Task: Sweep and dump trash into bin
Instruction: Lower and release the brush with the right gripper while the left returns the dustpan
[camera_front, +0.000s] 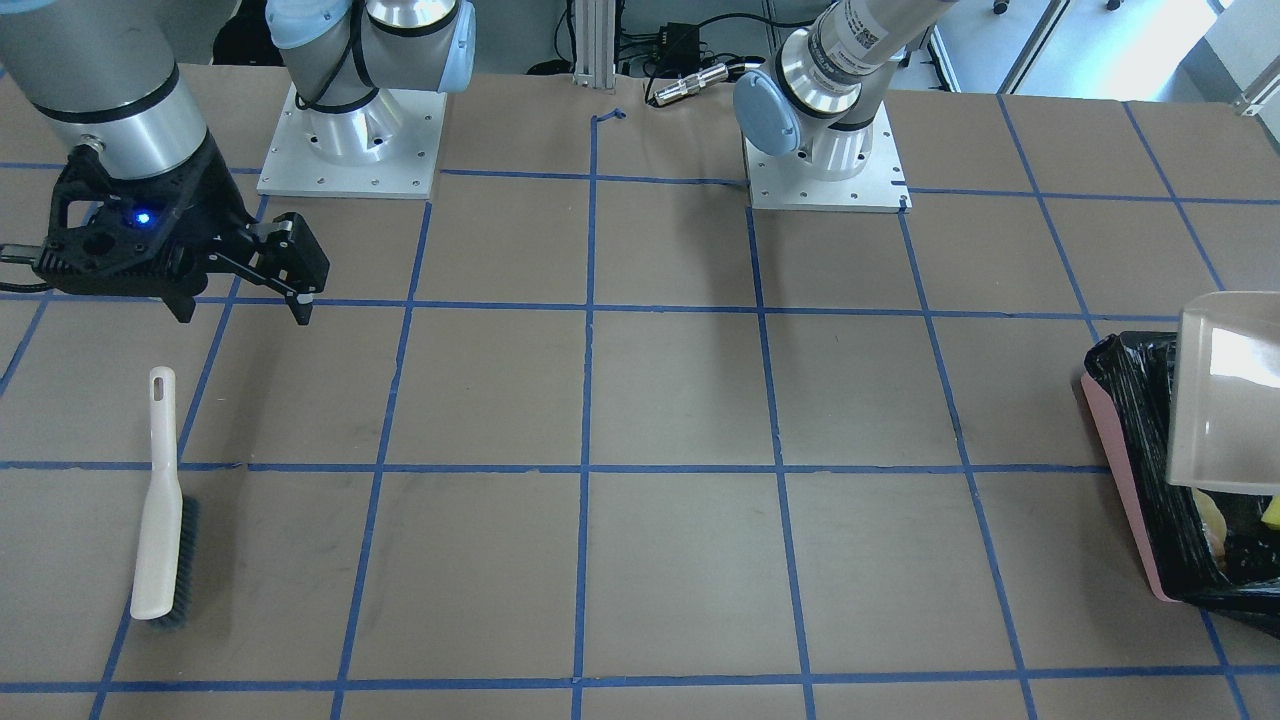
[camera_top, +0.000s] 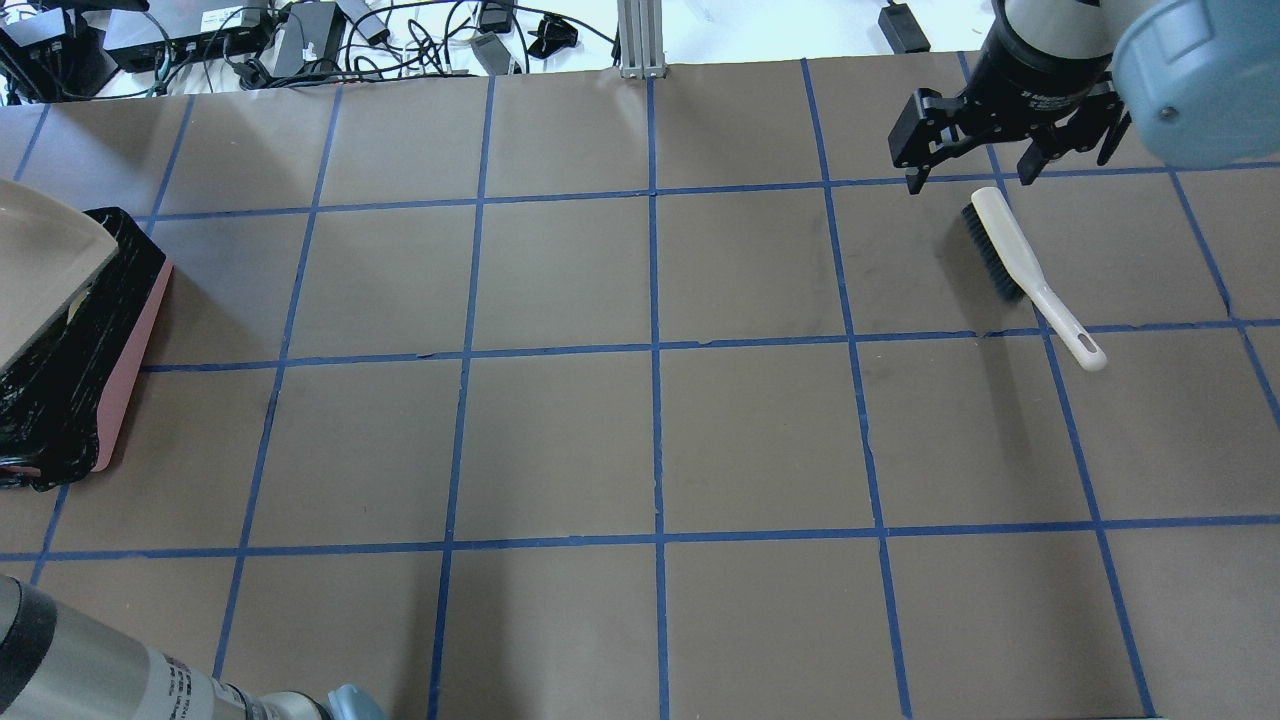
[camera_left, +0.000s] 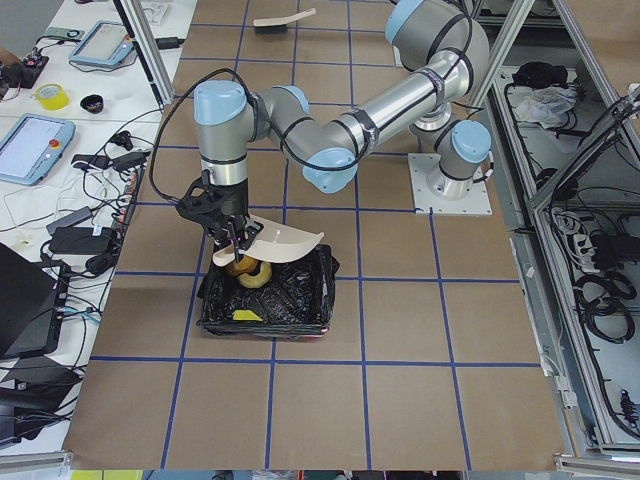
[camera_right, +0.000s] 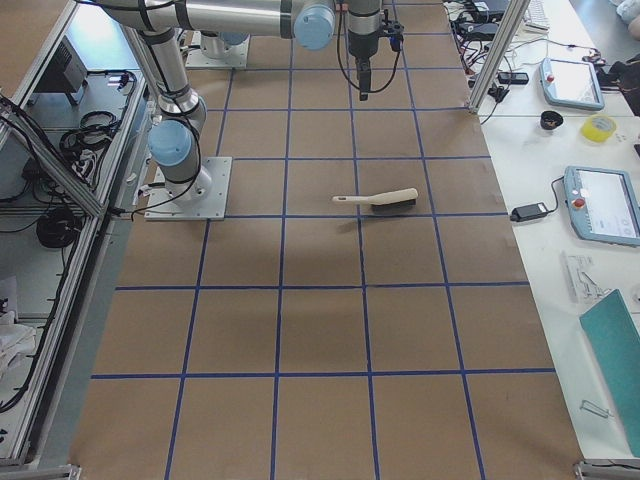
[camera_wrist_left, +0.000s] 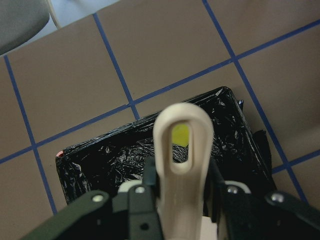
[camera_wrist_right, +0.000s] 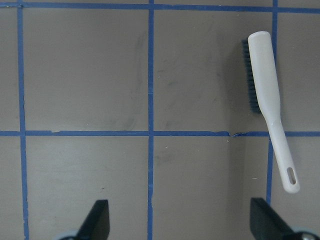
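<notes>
Bin (camera_top: 130, 370), pink with black bag liner, is set at the left end of the table (camera_top: 560, 440); the yellow sponge piece (camera_left: 243, 315) is lodged inside it, and the bread roll (camera_left: 246, 270) is seen just under the lowered lip of the beige dustpan (camera_left: 290, 243). The dustpan is held tilted over the bin, its handle clamped in the left gripper (camera_left: 235, 238). Farther along, the brush (camera_top: 1010, 255) is laid flat on the table, and the right gripper (camera_top: 972, 180) is held above its bristle end, clear of it, jaws spread wide and empty
</notes>
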